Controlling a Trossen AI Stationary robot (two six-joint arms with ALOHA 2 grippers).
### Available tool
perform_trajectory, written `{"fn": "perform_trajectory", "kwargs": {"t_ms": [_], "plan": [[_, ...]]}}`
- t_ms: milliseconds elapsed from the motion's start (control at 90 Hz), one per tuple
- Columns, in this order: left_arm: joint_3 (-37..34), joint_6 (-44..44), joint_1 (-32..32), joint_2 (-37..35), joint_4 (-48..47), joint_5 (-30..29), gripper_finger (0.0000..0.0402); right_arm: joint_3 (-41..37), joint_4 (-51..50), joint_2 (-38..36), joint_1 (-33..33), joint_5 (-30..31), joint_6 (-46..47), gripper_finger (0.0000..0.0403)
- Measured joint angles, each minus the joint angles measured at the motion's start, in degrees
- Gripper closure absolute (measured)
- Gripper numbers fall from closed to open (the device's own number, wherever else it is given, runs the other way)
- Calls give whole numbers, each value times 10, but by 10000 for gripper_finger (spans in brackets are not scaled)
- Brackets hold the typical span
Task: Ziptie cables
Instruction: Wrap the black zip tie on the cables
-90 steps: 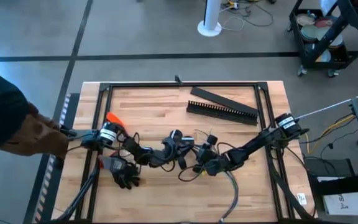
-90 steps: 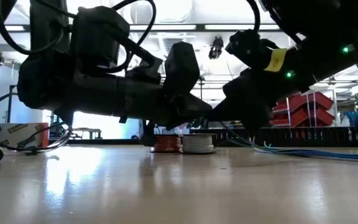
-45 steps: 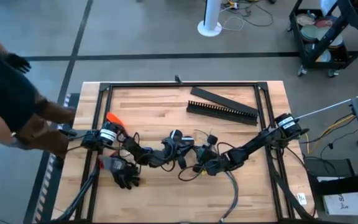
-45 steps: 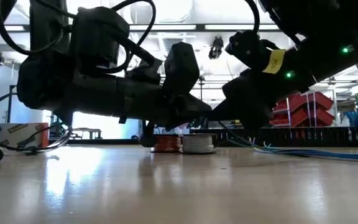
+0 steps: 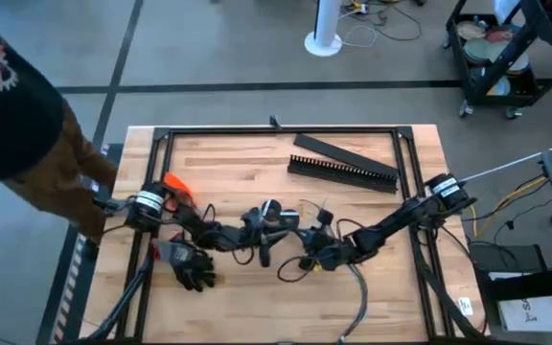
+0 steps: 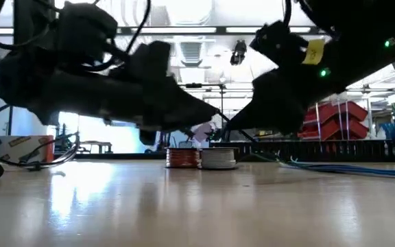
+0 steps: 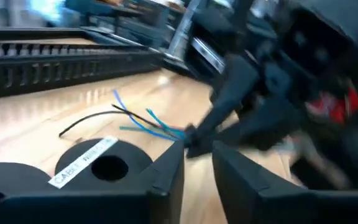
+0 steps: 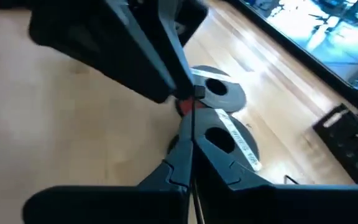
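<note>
My right gripper (image 5: 309,260) is low over the middle of the table, shut on a thin black ziptie (image 8: 192,117). My left gripper (image 5: 263,247) faces it from the table's left side. Its fingers (image 7: 166,177) are a little apart with nothing between them. Thin black cable loops (image 5: 291,269) hang from the arms beside the two grippers. Blue wire ends (image 7: 146,121) and a black wire (image 7: 84,122) lie in front of the left fingers. A grey cord (image 5: 360,299) runs toward the near edge. My right gripper pinches the ziptie between its two shut fingers (image 8: 180,163). The strip runs along the fingers and sticks out past their ends (image 8: 192,107) toward my left gripper. It is low over the table; which part of the strip is held does not show.
Two wire spools (image 6: 201,158) stand on the table under the grippers. A comb-toothed black duct (image 5: 343,170) and a flat black bar (image 5: 330,149) lie at the far right. A black glove (image 5: 191,269) lies near the left arm. A person (image 5: 17,105) stands beyond the table's far left corner.
My left gripper has drawn back a little toward the table's left edge, away from my right gripper, which has kept still. The person at the far left has moved along the table's left side.
</note>
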Motion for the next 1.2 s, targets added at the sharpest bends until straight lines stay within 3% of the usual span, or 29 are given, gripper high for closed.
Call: {"fn": "perform_trajectory", "kwargs": {"t_ms": [289,467,633,900,1200], "plan": [[20,164,0,-21,-106,82,274,-6,-3,-12,0,-152,-22,402],[71,249,-1,-21,-194,134,286,-9,-5,-20,-5,-242,-21,403],[105,296,-2,-21,-292,175,309,-19,-6,-29,-13,-282,-17,403],[149,372,-4,-21,-383,176,332,-55,9,-53,-52,-393,8,403],[159,378,-4,-21,-387,174,336,-122,176,-51,-117,-570,11,403]]}}
